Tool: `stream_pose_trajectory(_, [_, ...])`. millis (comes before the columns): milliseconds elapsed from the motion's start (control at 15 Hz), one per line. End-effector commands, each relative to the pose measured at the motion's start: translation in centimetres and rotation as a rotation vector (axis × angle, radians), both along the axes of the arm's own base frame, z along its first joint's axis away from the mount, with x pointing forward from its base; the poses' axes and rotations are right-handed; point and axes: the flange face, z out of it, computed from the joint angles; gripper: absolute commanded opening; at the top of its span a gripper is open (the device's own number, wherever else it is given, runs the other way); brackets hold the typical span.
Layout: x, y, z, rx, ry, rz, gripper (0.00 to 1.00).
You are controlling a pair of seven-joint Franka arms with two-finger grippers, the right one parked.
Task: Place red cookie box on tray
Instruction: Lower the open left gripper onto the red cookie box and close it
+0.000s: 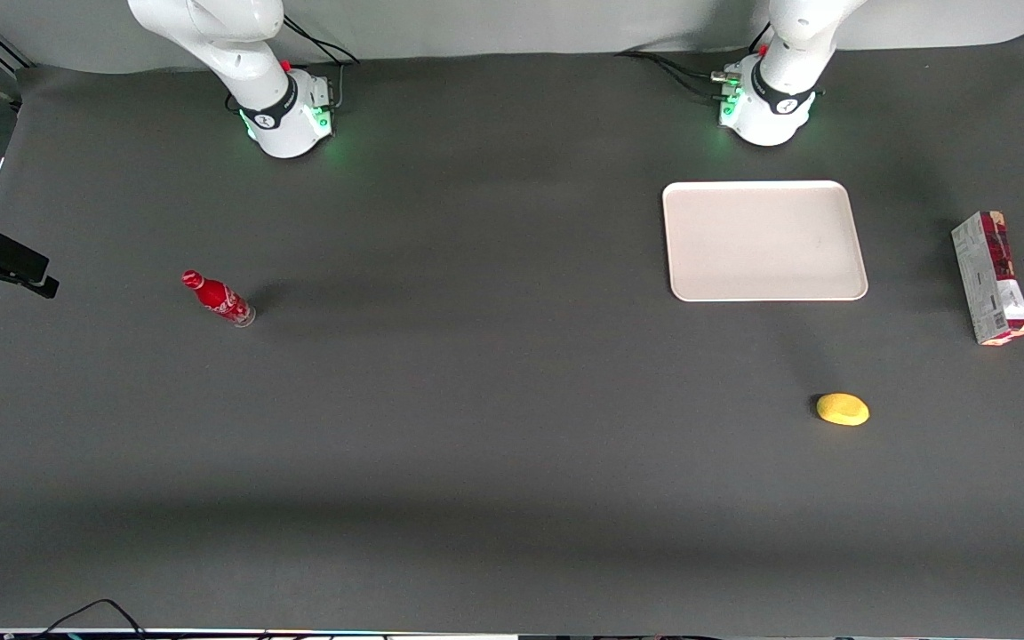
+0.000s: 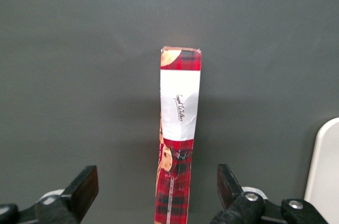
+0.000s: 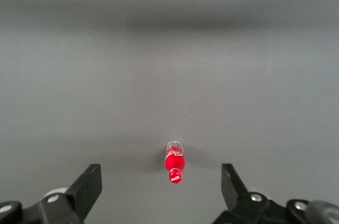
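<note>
Nothing is placed yet: the red cookie box stands on its narrow edge on the dark matte cloth, beside the tray (bare, smooth, low-rimmed), toward the working arm's end. High above the box, the gripper hangs with fingers apart, straddling the glossy cardboard.

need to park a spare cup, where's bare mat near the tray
Bare mat lies between the tray and the yellow object, and between tray and soda bottle. Tighter by the red cookie box, where the open tool hangs above it.
</note>
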Motion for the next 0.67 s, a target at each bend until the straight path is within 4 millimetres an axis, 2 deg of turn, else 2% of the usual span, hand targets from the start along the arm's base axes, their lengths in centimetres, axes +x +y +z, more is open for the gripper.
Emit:
stream_pose_trajectory(0, [-1.6,-0.5,-3.3,-0.062,0.033,0.083,1.00])
stream_pose_trajectory(67, [-2.2,-0.8,-3.8,-0.074,0.054,0.126,1.00])
stream_pose_trajectory(200, [-2.7,-0.3,-4.9,-0.068,0.039,0.141,1.00])
stream_pose_trajectory(333, [-3.6,0.1,-7.3,-0.055,0.008,0.155,1.00])
stream_pose_trajectory(467, [-4.7,-0.6,-9.4,-0.044,-0.018,0.158,1.00])
stream_pose_trajectory(600, [-5.9,-0.1,-10.2,-0.051,-0.012,0.178,1.00])
